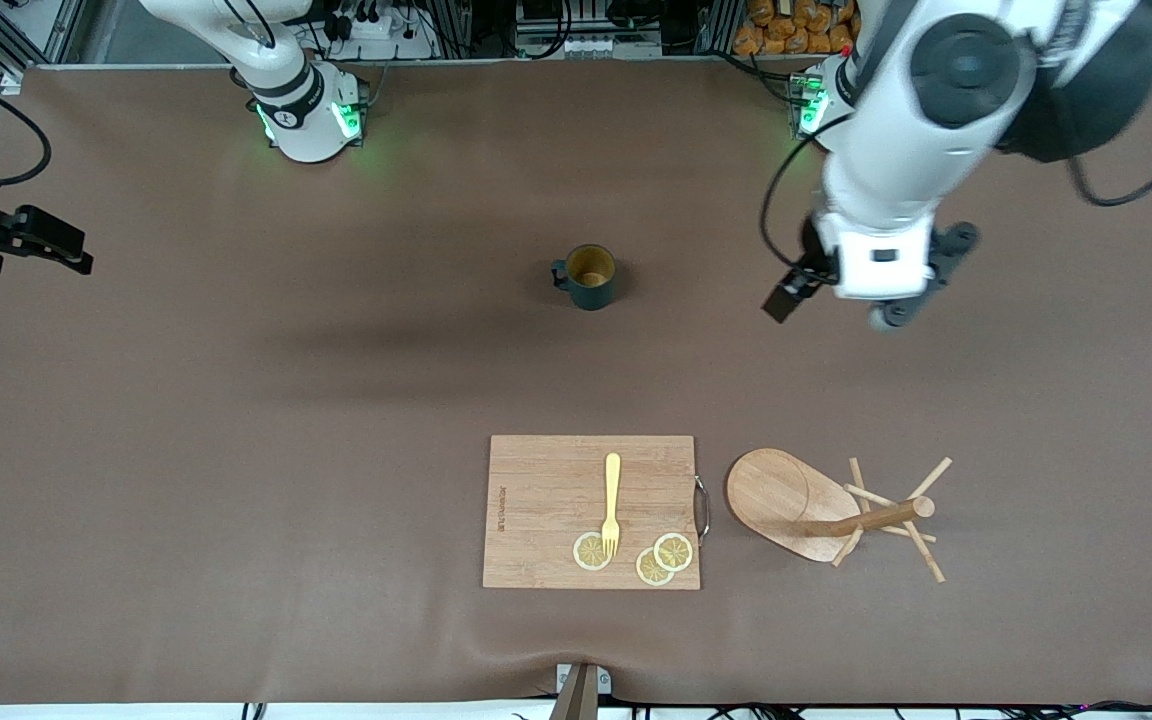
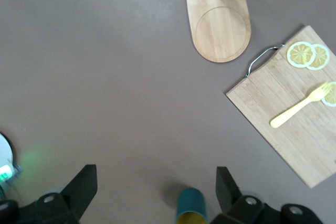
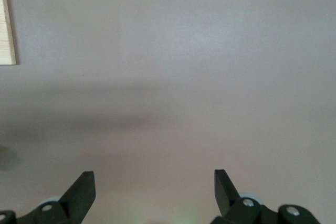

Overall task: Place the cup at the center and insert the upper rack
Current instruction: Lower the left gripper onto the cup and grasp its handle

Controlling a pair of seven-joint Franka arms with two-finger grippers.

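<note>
The cup, dark teal with a tan inside and its small handle turned toward the right arm's end, stands upright on the brown counter about midway between the two ends, closer to the edge where the arm bases stand than to the front camera's edge. The upper rack, a light wooden mug tree, stands upright near the front edge, toward the left arm's end, its oval base turned toward the cutting board and its post and thin pegs rising from the side nearer the left arm's end. The board lies just beside it, metal handle toward the rack, and carries a yellow fork and three lemon slices; the fork's tines rest on one slice. The left tool hangs in the air over bare counter between the cup and the left arm's end, its fingers spread wide and holding nothing. The right tool waits over bare counter at the right arm's end, its fingers also wide apart and empty.
</note>
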